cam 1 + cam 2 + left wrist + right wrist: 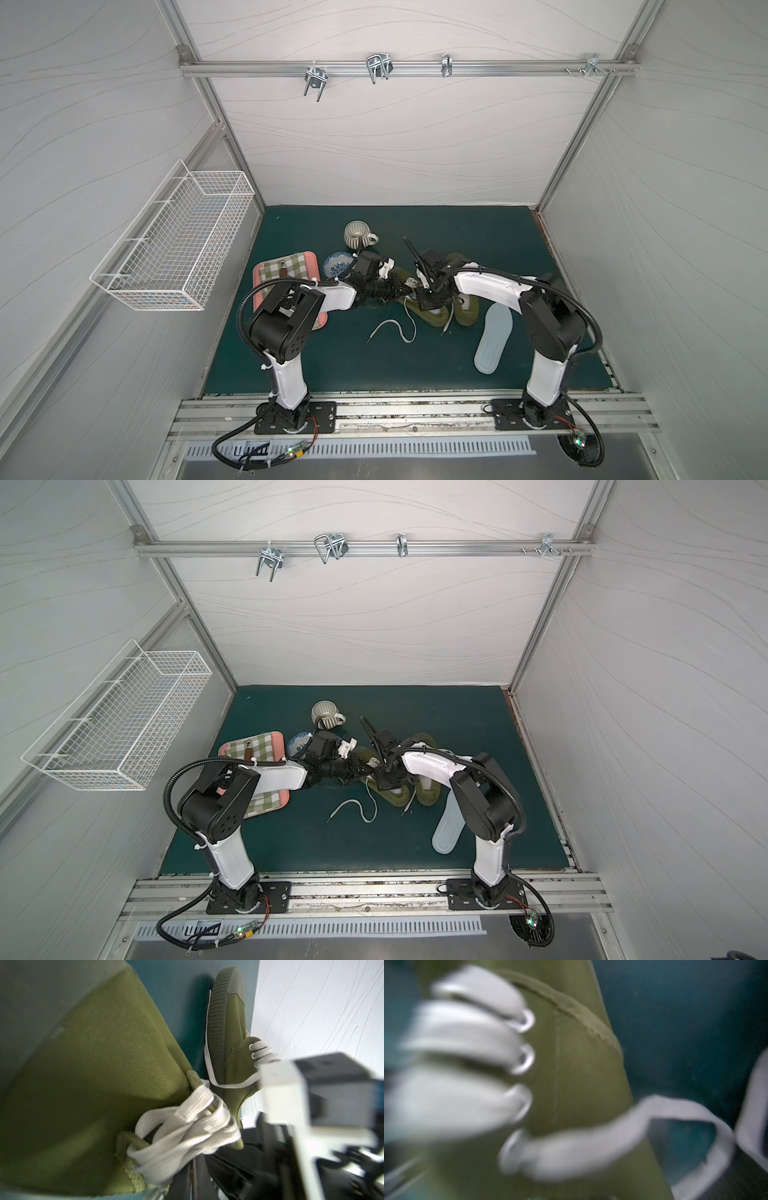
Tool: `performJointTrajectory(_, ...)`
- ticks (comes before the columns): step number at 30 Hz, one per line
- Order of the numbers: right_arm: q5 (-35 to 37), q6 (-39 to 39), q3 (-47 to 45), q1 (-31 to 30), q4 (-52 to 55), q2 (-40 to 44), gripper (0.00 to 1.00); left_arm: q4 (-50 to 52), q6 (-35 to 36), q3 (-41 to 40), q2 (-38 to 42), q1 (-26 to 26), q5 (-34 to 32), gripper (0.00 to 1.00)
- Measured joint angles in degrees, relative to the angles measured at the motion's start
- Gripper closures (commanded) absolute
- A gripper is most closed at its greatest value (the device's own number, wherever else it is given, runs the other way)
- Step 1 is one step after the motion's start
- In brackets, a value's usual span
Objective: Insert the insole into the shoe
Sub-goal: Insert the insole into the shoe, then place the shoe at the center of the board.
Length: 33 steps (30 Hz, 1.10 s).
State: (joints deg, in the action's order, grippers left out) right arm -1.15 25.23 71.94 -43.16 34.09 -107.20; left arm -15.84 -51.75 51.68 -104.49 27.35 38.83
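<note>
Two olive green shoes lie side by side mid-mat. Both arms meet over the left shoe (434, 318) (395, 799). My left gripper (401, 289) (195, 1169) is shut, its dark fingers together under a bunch of white laces (182, 1126); whether a lace is pinched I cannot tell. My right gripper (428, 301) hangs over this shoe's opening, its jaws hidden. The right wrist view is a blur of the shoe's side (571, 1064) and eyelets. The pale insole (494, 336) (449, 827) lies flat on the mat, right of the second shoe (465, 311) (228, 1022), untouched.
A loose white lace (395, 328) curls on the mat in front of the shoes. Behind the left arm stand a striped mug (357, 235), a blue patterned dish (336, 264) and a pink tray (259, 270) with a checked cloth. A wire basket (178, 241) hangs on the left wall.
</note>
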Motion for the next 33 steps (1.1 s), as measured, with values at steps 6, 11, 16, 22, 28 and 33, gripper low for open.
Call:
performJointTrajectory(6,2.12,0.24,-0.04,0.17,0.17,2.27,1.00,7.50,4.68,4.35,0.00,-0.04,-0.13,1.00)
performJointTrajectory(11,5.22,-0.22,0.61,0.94,3.04,9.55,1.00,20.41,14.27,11.87,0.00,-0.04,-0.94,1.00)
performJointTrajectory(16,6.23,-0.79,1.25,4.37,4.44,16.74,1.00,31.15,25.86,18.49,0.00,-0.04,-2.99,1.00)
performJointTrajectory(22,5.55,-1.11,-1.16,9.03,4.92,20.39,1.00,39.26,38.42,21.35,0.42,-0.04,-5.35,1.00)
performJointTrajectory(28,4.79,-1.29,-4.11,10.03,5.46,21.88,1.00,47.60,48.37,26.75,0.33,-0.04,-6.51,1.00)
performJointTrajectory(33,4.39,-1.29,-6.29,10.67,5.40,22.82,1.00,51.19,54.71,29.49,-0.20,-0.04,-7.54,1.00)
